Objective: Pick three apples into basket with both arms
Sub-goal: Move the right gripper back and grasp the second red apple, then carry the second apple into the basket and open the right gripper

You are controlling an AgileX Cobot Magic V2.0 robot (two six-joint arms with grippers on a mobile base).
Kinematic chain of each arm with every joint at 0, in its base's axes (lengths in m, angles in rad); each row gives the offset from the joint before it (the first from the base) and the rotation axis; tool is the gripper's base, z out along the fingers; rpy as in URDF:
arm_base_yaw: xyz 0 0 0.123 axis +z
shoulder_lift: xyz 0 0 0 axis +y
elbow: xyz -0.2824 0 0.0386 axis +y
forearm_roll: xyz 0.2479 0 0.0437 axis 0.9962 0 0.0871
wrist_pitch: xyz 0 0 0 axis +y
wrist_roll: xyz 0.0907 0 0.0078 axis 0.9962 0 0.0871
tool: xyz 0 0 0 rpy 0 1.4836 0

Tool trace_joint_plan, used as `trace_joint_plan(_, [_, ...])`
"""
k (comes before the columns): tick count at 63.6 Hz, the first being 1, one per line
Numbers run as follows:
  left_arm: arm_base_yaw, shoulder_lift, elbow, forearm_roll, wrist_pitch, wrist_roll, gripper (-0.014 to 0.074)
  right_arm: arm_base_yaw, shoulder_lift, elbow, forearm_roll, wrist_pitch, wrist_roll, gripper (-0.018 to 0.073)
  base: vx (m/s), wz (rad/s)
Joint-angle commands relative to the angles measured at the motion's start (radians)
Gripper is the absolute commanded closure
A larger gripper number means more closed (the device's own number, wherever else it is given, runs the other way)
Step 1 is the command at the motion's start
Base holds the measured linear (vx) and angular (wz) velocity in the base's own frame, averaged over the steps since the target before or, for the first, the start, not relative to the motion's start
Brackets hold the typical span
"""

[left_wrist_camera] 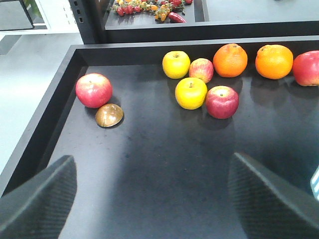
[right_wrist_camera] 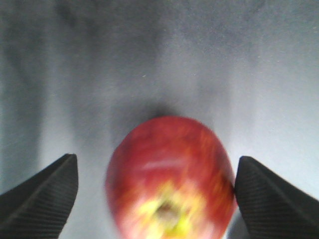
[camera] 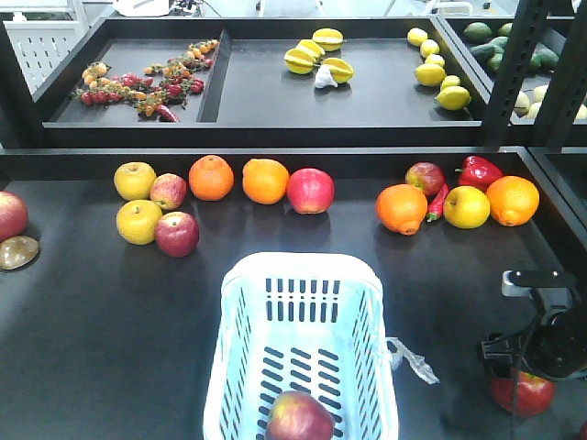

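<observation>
Right wrist view, 1 red apple [right_wrist_camera: 169, 179] inside wide-spread right hand [right_wrist_camera: 157, 167], left hand [left_wrist_camera: 153, 158] spread wide

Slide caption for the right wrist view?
Right gripper, open, flanking a red apple on the dark grey surface.

apple [right_wrist_camera: 169, 174] blurred, basket [camera: 303, 263] cut off below

Black two-tier display shelf [camera: 110, 367], black upright post [camera: 519, 64], pale grey floor [left_wrist_camera: 25, 99], white perforated panel [camera: 41, 50]
</observation>
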Motion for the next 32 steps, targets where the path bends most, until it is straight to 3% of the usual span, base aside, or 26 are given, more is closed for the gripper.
trace_joint_plan(1, [0.001, 0.003, -0.022, 0.021, -0.054, -0.008, 0.0011, -0.006, -0.001, -0.023, -0.007, -0.031, 0.003, -0.0034, 0.00, 0.00])
trace_joint_plan(13, [0.001, 0.003, -0.022, 0.021, -0.054, -0.008, 0.0011, -0.006, 0.041, -0.023, -0.004, -0.006, 0.029, 0.0015, 0.00, 0.00])
trace_joint_plan(32, [0.001, 0.003, -0.022, 0.021, -0.054, -0.008, 0.0011, -0.004, 0.037, -0.023, 0.029, 0.048, 0.030, 0.0208, 0.00, 0.00])
